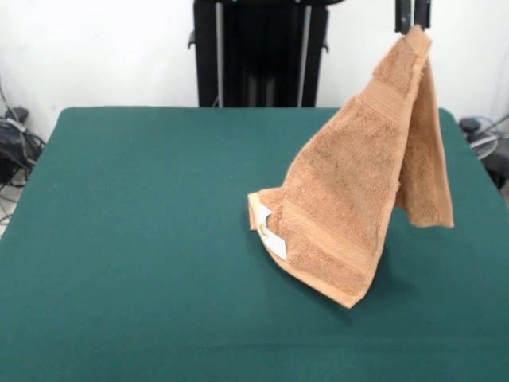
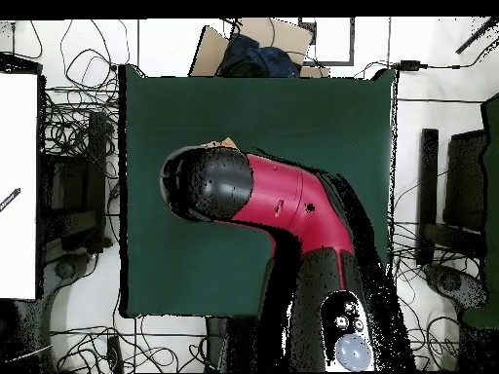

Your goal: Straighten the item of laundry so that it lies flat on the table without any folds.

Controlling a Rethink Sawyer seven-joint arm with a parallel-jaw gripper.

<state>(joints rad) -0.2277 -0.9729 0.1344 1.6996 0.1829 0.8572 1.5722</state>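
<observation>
In the front view my gripper [image 1: 413, 22] shows only as dark tips at the top right edge, shut on one corner of the orange-tan towel [image 1: 358, 183]. The towel hangs from that corner in a tall folded cone. Its lower edge and white label [image 1: 269, 228] rest on the green table [image 1: 135, 223], right of centre. One flap hangs free on the right, above the cloth. In the overhead view the red and black arm [image 2: 283, 205] covers the towel. Only a small orange tip [image 2: 229, 143] peeks out past the arm's black head.
The black pedestal [image 1: 258, 52] stands behind the table's far edge. Cables lie off the table at the left [image 1: 16, 143] and right [image 1: 485, 135]. In the overhead view a cardboard box with dark cloth [image 2: 253, 47] sits beyond the table, and a white board [image 2: 18, 185] is at the left.
</observation>
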